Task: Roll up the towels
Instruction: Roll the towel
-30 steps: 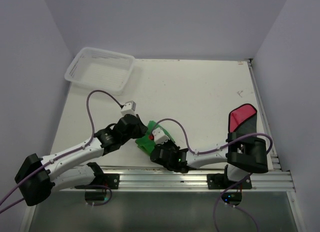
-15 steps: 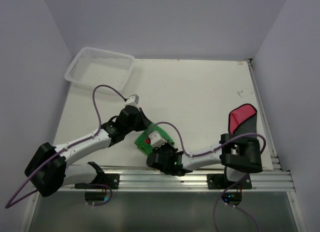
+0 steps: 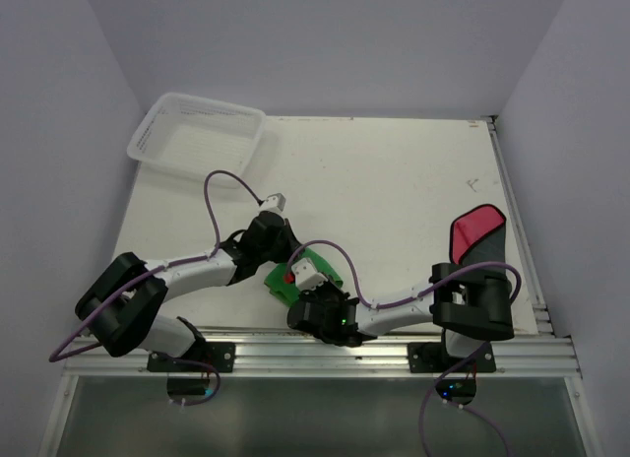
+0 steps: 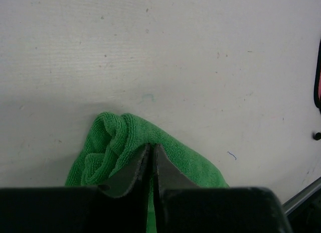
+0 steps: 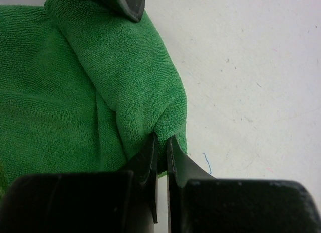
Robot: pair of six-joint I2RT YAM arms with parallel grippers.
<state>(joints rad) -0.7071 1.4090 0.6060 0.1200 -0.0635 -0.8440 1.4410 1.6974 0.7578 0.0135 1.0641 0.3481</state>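
The green towel [image 5: 75, 92] is fuzzy looped cloth (matt); the table [image 4: 150, 42] is matt, faintly scuffed; the basket [image 3: 197, 137], plastic mesh.

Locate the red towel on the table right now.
In the top view, the red towel lies near the table's right edge, just beyond the right arm's base, far from the green towel.
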